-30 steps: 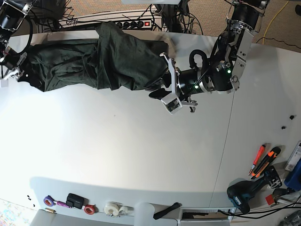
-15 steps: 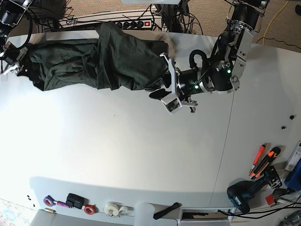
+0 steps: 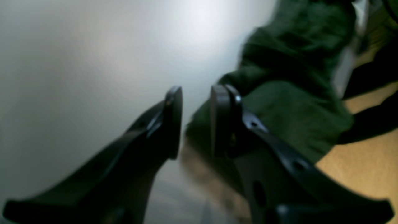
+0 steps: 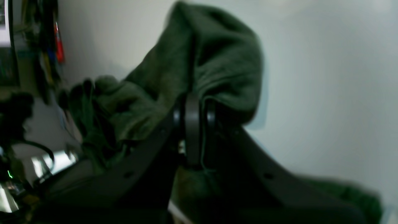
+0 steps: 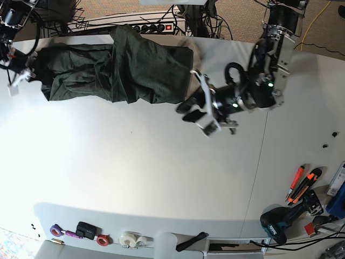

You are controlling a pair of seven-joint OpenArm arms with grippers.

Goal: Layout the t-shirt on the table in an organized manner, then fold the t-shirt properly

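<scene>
The dark green t-shirt [image 5: 124, 67] lies bunched in a long band across the back of the white table [image 5: 135, 172]. My right gripper [image 5: 27, 70] is at the shirt's left end. In the right wrist view this gripper [image 4: 194, 102] is shut on a fold of the t-shirt [image 4: 211, 62], and the cloth drapes over its tips. My left gripper [image 5: 186, 110] hovers just off the shirt's right edge. The left wrist view shows it [image 3: 196, 93] open, with a clear gap between the jaws and the t-shirt [image 3: 289, 102] behind the right finger [image 3: 222, 121].
A power strip [image 5: 156, 27] and cables lie behind the table's back edge, close to the shirt. Tape rolls [image 5: 129, 238] and small items line the front edge. Orange cutters [image 5: 299, 183] and a drill [image 5: 280, 222] lie at the front right, past the seam [image 5: 259, 162].
My right gripper has shut on the shirt's left end. The left arm has swung right, away from the shirt's right edge.
</scene>
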